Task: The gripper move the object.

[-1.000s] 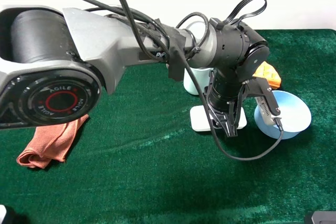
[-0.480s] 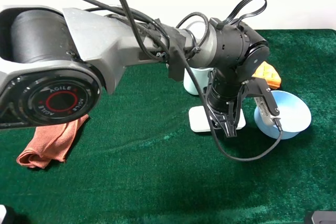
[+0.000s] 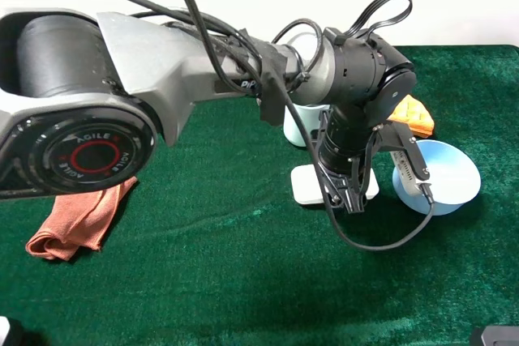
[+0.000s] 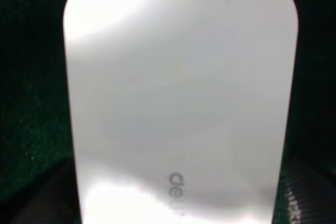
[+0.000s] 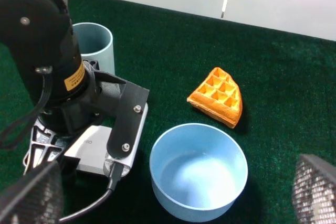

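The white oblong box [image 3: 306, 185] lies flat on the green cloth, between the light-blue cup and the light-blue bowl. My left gripper [image 3: 345, 197] points down onto its right half, one finger on each long side. In the left wrist view the box [image 4: 178, 93] fills the picture, and the dark fingertips [image 4: 47, 198] show only at the bottom corners; the gripper is opening. The box also shows in the right wrist view [image 5: 89, 145], under the left arm's wrist. My right gripper [image 5: 173, 203] is open and empty, held high and well back in front of the bowl.
A light-blue bowl [image 3: 446, 172] stands right of the box and a light-blue cup [image 3: 297, 126] behind it. An orange waffle piece [image 3: 413, 113] lies behind the bowl. A crumpled orange cloth [image 3: 81, 220] lies at the far left. The left arm's black cable loops in front of the bowl.
My left gripper has barely moved, and the white box is almost exactly where it was. The bowl, cup and waffle have not moved.
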`<state>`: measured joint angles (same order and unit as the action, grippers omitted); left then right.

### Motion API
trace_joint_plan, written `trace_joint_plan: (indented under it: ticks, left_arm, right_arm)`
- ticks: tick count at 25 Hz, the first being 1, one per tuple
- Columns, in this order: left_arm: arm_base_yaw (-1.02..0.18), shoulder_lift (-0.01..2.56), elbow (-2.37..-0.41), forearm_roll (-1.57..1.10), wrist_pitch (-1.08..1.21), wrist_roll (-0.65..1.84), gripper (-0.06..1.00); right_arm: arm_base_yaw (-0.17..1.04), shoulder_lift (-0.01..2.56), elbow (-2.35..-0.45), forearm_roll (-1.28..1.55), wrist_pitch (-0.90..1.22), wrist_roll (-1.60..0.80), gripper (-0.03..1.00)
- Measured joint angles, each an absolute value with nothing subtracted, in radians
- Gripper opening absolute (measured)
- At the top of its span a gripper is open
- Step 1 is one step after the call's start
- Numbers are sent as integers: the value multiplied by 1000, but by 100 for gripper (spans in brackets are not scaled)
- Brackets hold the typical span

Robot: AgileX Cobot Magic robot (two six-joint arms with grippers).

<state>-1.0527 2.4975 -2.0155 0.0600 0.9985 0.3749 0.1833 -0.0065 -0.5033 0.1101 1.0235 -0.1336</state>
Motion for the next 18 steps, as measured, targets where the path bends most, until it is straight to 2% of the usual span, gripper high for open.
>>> trace_joint_plan:
  ticks: [7, 18]
  left_arm:
    - [-1053, 2498, -2015, 60, 1002, 375, 97]
    - [-1053, 2447, -2015, 60, 1035, 370, 99]
  right_arm:
    - [183, -6, -503, 110, 1024, -134, 66]
    - [183, -6, -503, 110, 1024, -134, 66]
